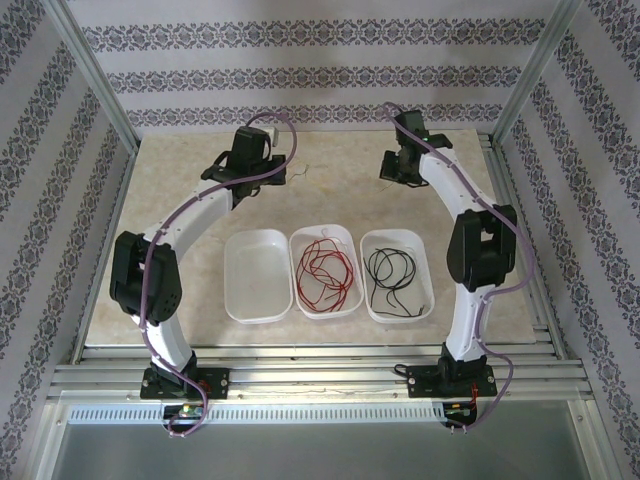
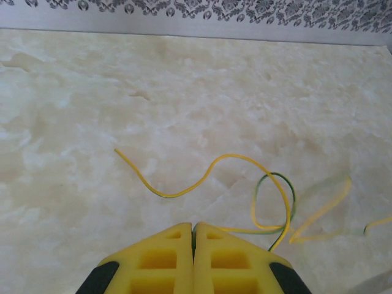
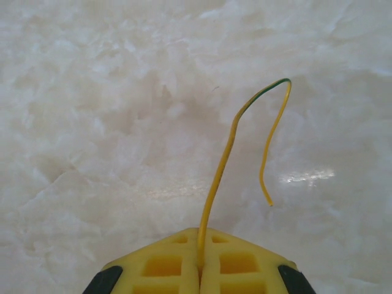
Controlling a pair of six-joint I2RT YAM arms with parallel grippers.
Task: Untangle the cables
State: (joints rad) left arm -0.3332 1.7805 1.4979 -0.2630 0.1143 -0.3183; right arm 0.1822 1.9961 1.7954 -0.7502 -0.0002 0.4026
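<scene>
Cables (image 1: 325,272) lie in three places. The red cable (image 1: 327,272) is coiled in the middle tray (image 1: 325,231). The black cable (image 1: 390,270) is looped in the right tray (image 1: 395,234). The yellow cable (image 2: 245,157) is out on the far part of the table (image 1: 180,170), between the two wrists.

Both arms are stretched forward over the far half of the table. The left arm (image 1: 195,215) curves inward from its base, and the right arm (image 1: 460,195) bends inward above its elbow. The left gripper (image 2: 194,229) hangs well above the marble top with its yellow fingers pressed together. One strand of the yellow cable runs up to the tip of its right-hand finger, but whether it is pinched there is not plain. The right gripper (image 3: 199,236) has its fingers closed on the same yellow cable (image 3: 219,165), which comes out of the seam between them.

An empty left tray (image 1: 258,275) sits beside the other two trays, in a row nearer the bases and well apart from both grippers.

From the left wrist, the yellow cable runs across the picture from left to right in a wave, then crosses itself in a small green-tinted loop. From the right wrist, it reaches away from the fingers, hooks over at a greenish bend and doubles back to a free end.
</scene>
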